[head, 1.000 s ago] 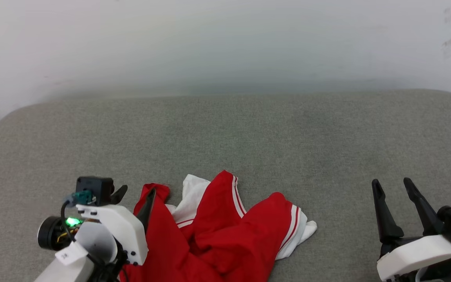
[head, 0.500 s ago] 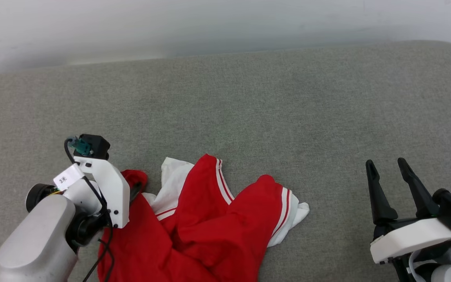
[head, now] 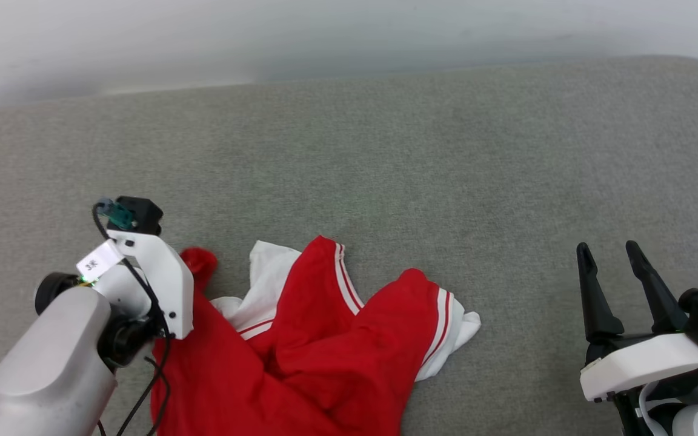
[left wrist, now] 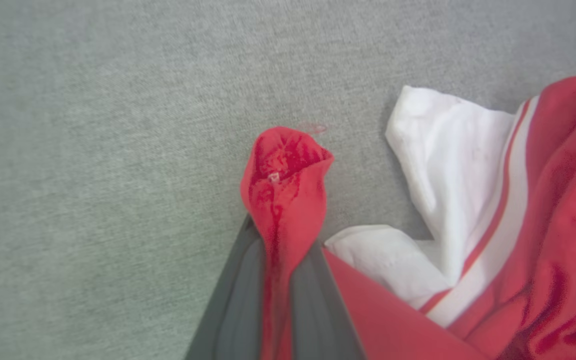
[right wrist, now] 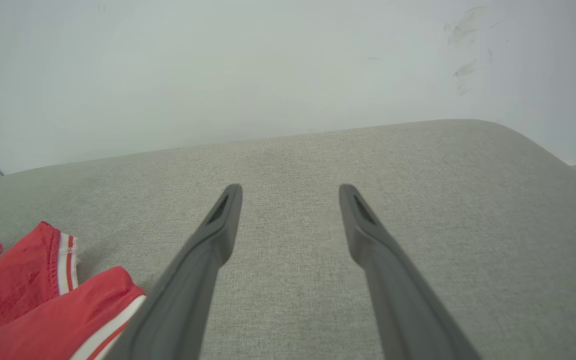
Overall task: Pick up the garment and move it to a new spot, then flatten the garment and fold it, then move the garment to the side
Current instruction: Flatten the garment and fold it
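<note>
Grey upholstery [head: 385,151] bears the crumpled red garment [head: 325,339], white-sleeved.

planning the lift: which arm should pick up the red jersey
Left. The left gripper is shut on a bunched red end of the garment; the right gripper stands open, well apart from it.

A grey woven cushion [head: 422,157] with a rounded far corner spreads wide below a plain white wall [head: 276,36]. Faint dark scuff marks [right wrist: 460,60] smudge that wall toward its right.
</note>
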Controlling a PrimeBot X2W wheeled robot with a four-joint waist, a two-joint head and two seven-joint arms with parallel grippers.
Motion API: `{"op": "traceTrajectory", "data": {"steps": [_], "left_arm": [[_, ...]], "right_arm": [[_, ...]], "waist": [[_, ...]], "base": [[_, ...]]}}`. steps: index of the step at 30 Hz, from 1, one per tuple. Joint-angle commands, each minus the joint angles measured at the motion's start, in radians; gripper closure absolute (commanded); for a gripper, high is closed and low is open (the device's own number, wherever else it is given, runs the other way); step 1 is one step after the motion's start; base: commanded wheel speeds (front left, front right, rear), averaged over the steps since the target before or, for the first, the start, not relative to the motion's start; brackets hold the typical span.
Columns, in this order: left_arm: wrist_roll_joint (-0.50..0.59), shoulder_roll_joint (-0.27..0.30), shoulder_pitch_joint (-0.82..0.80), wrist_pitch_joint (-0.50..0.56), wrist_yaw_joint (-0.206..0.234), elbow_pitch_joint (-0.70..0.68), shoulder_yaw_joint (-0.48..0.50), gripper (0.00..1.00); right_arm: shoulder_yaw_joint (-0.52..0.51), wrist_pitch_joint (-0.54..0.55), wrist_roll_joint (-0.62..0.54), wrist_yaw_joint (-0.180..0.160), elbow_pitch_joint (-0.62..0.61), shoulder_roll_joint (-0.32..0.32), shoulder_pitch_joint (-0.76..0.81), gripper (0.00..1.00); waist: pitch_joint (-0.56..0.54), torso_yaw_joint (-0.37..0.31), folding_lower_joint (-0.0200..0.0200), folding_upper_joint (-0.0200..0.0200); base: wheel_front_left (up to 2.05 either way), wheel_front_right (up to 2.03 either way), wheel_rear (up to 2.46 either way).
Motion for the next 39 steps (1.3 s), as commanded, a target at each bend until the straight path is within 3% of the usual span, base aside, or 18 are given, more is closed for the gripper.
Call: {"op": "traceTrajectory", "data": {"steps": [1, 5, 10, 16, 20, 25, 26, 27, 28, 34, 39], "left_arm": [[0.012, 0.011, 0.002, -0.035, 0.011, -0.012, 0.014, 1.00], [0.010, 0.025, 0.053, -0.116, 0.044, -0.073, 0.047, 1.00], [-0.008, 0.061, 0.175, -0.188, 0.116, -0.210, 0.100, 1.00], [-0.056, 0.103, 0.422, -0.227, 0.243, -0.388, 0.169, 1.00], [-0.112, 0.099, 0.600, -0.224, 0.316, -0.462, 0.198, 1.00], [-0.157, 0.073, 0.705, -0.221, 0.340, -0.484, 0.199, 1.00], [-0.169, 0.063, 0.734, -0.215, 0.335, -0.484, 0.187, 0.29], [-0.169, 0.063, 0.734, -0.215, 0.335, -0.484, 0.187, 0.29], [-0.168, 0.057, 0.735, -0.223, 0.333, -0.486, 0.184, 0.00], [-0.094, 0.041, 0.681, -0.368, 0.340, -0.519, 0.218, 0.00], [0.000, 0.046, 0.563, -0.500, 0.310, -0.563, 0.232, 0.00]], "right_arm": [[0.000, -0.004, -0.001, 0.000, 0.001, 0.001, 0.003, 0.00], [-0.006, -0.002, -0.001, 0.000, 0.005, 0.001, 0.021, 0.00], [-0.015, 0.010, -0.005, 0.000, -0.004, 0.001, 0.043, 0.00], [-0.015, 0.026, -0.011, 0.000, -0.021, 0.001, 0.068, 0.00], [-0.016, 0.032, -0.015, 0.000, -0.026, 0.001, 0.084, 0.00], [-0.011, 0.039, -0.019, 0.000, -0.034, 0.001, 0.093, 0.00], [-0.008, 0.044, -0.020, 0.000, -0.035, 0.001, 0.095, 0.00], [-0.008, 0.044, -0.020, 0.000, -0.035, 0.001, 0.095, 0.00], [-0.007, 0.044, -0.020, 0.000, -0.036, 0.001, 0.097, 0.00], [-0.006, 0.056, -0.019, 0.000, -0.049, 0.001, 0.106, 0.00], [-0.011, 0.063, -0.015, 0.000, -0.062, 0.001, 0.115, 0.00]], "waist": [[-0.015, 0.015, -0.0001, 0.0000], [-0.047, 0.042, -0.0001, 0.0000], [-0.084, 0.080, -0.0001, 0.0000], [-0.117, 0.110, -0.0001, 0.0000], [-0.141, 0.125, -0.0001, 0.0000], [-0.162, 0.137, -0.0001, 0.0000], [-0.173, 0.138, -0.0001, 0.0000], [-0.173, 0.138, -0.0001, 0.0000], [-0.177, 0.138, -0.0001, 0.0000], [-0.198, 0.134, -0.0001, 0.0000], [-0.196, 0.109, -0.0001, 0.0000]], "base": [[0.00, 0.00, 0.00], [0.00, 0.00, 0.00], [0.00, 0.00, 0.00], [0.00, 0.00, 0.00], [0.00, 0.00, 0.00], [0.00, 0.00, 0.00], [0.00, 0.00, 0.00], [0.00, 0.00, 0.00], [0.00, 0.00, 0.00], [0.00, 0.00, 0.00], [0.00, 0.00, 0.00]]}}
